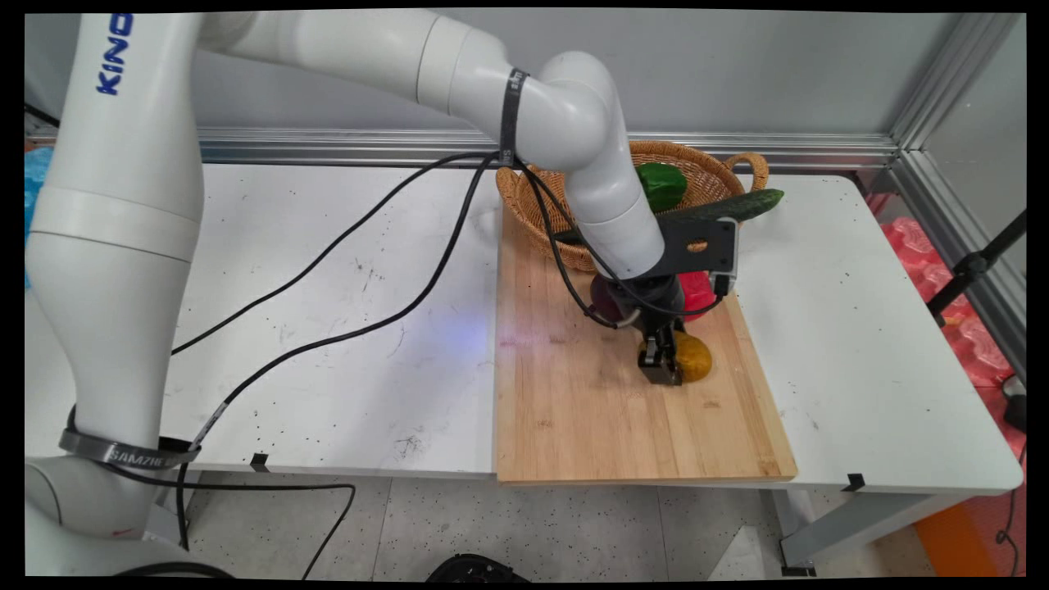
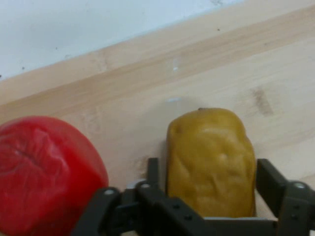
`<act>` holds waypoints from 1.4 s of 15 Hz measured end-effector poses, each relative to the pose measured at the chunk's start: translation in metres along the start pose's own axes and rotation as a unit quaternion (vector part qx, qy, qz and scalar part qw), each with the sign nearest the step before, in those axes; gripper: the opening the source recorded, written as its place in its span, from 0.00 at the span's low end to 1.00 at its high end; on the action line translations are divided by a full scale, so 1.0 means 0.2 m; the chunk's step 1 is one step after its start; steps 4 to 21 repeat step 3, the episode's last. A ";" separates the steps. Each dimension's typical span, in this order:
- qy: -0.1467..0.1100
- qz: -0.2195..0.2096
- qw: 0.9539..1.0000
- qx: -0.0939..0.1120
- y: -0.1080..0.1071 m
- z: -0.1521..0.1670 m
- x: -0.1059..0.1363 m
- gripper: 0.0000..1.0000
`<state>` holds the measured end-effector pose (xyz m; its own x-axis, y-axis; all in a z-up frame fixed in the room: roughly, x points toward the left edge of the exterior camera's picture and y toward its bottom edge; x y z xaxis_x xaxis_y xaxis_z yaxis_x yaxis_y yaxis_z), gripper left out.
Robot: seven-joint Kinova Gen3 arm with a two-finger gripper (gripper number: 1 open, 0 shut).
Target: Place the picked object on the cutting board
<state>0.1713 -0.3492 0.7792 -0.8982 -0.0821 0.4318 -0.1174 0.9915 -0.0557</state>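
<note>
Now claw [image 2: 211, 196] astride yellow potato [image 2: 211, 160]

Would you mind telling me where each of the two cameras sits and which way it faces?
Main view: fixed above the table's near side, looking down across the wooden board and basket to the wall; shows the white arm and end effector.
Hand view: on the hand, looking along the end effector at the board; shows its linkage and fingers.
Shared: the yellow-brown vegetable between the fingers, a red vegetable beside it.
</note>
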 end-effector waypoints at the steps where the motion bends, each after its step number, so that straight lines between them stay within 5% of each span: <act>1: 0.002 0.004 1.000 0.000 0.00 0.00 0.00 1.00; 21: 0.007 0.010 1.000 0.001 -0.01 -0.01 0.00 1.00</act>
